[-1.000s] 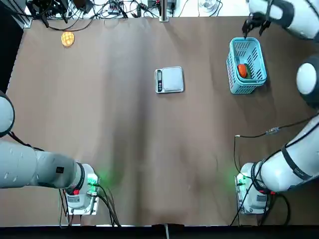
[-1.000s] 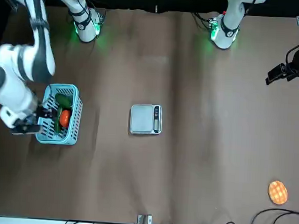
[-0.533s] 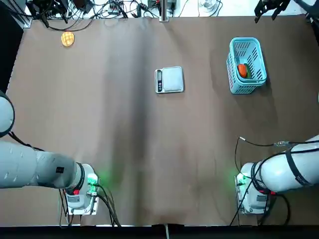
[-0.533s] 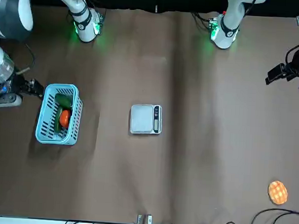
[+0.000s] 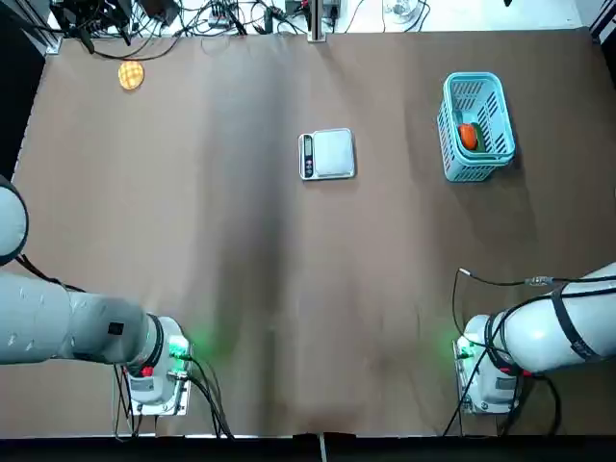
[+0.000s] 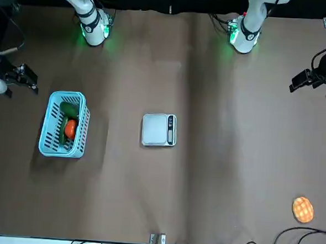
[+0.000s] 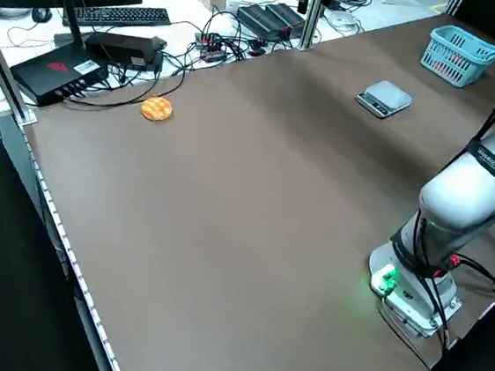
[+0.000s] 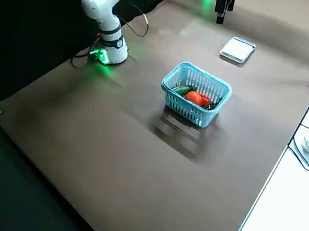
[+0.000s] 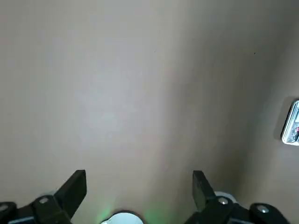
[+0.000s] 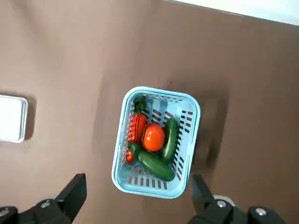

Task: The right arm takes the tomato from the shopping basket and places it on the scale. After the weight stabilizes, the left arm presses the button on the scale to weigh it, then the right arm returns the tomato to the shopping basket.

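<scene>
Top view, near to far: both arm bases sit at the near edge, then bare surface (image 5: 289,289), then the scale (image 5: 328,154) with its pan bare, and the tomato (image 10: 153,137) in the shopping basket (image 5: 475,125) far right. This fits either end of the task. The right hand (image 10: 135,198), spread wide and holding nothing, hangs high above the basket; the left hand (image 9: 138,195), also spread and holding nothing, hangs over open surface.

The right gripper (image 6: 24,78) sits at the very edge of the front view, and the arm behind it is cut off; the top view does not show it; the left gripper (image 6: 301,82) is partly cut off at the other edge, and the scale (image 9: 292,129) is only a sliver at the left wrist view's edge; the tomato (image 10: 153,137) hides part of the green vegetables (image 10: 154,163) in the shopping basket (image 10: 187,140); the scale's buttons are too small to tell apart
</scene>
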